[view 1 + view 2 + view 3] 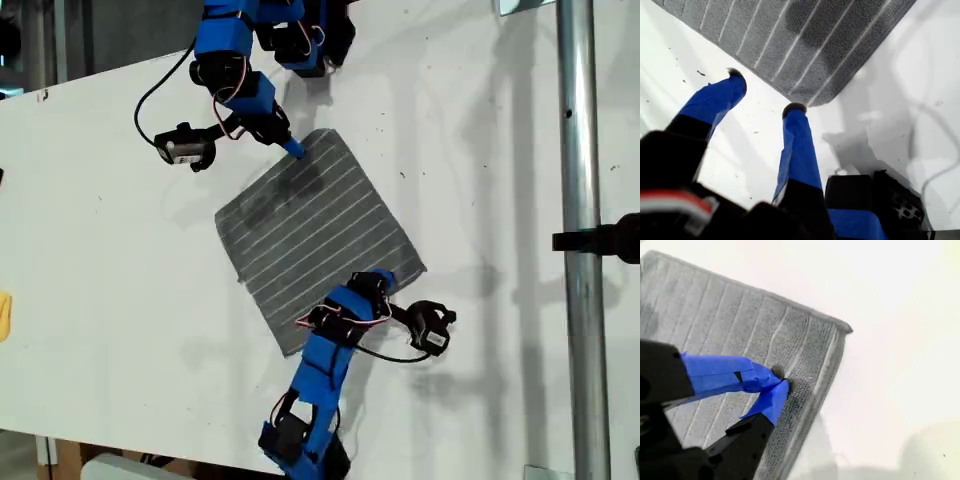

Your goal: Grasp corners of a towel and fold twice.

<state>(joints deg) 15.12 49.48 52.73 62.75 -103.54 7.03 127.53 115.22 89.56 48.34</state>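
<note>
Exterior view: one soft, limp striped towel (318, 235) flat mid-table between two blue arms; first wrist view: my first gripper (765, 92) spread open, empty, just off a corner (807, 97), best pinched at its hem; second wrist view: my second gripper (781, 379) closed, tips pressing towel near another corner (844, 327).

Bright, even overhead light; the white tabletop (120, 260) glares and washes out in the wrist views, with soft shadows.
</note>
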